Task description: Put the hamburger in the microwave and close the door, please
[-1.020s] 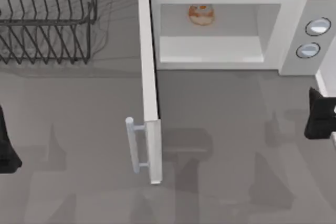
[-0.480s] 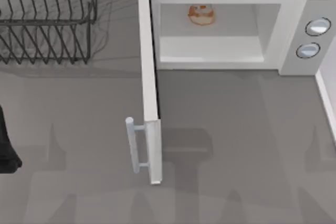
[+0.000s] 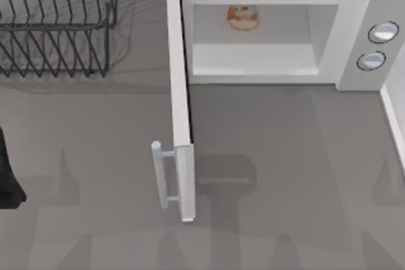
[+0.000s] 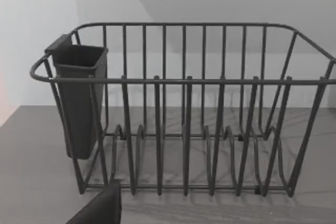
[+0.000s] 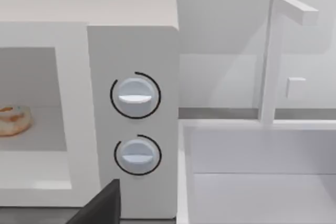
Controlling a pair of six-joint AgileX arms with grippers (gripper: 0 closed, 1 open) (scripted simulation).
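Observation:
The microwave point(image 3: 354, 36) stands at the back of the table, and its two knobs point(image 5: 135, 97) face the right wrist camera. Its door point(image 3: 180, 105) is swung wide open toward the table's front, with the bar handle point(image 3: 161, 175) on its left face. Deep in the pale cavity lies the hamburger point(image 3: 242, 17), also seen as the hamburger point(image 5: 13, 120) from the side. My left gripper point(image 3: 7, 181) is parked at the table's far left edge, well apart from the door. A dark part of my right gripper point(image 5: 102, 208) shows low in the right wrist view, facing the knob panel.
A dark wire dish rack point(image 3: 57, 23) sits at the back left, seen as the rack point(image 4: 184, 114) with a dark cup point(image 4: 79, 98) hung on one end. To the right of the microwave is a white basin point(image 5: 252, 182) with a white tap point(image 5: 273, 56).
My right gripper, at the top view's right edge a second ago, has drawn back out of that view. The door, the hamburger and the left arm have not moved.

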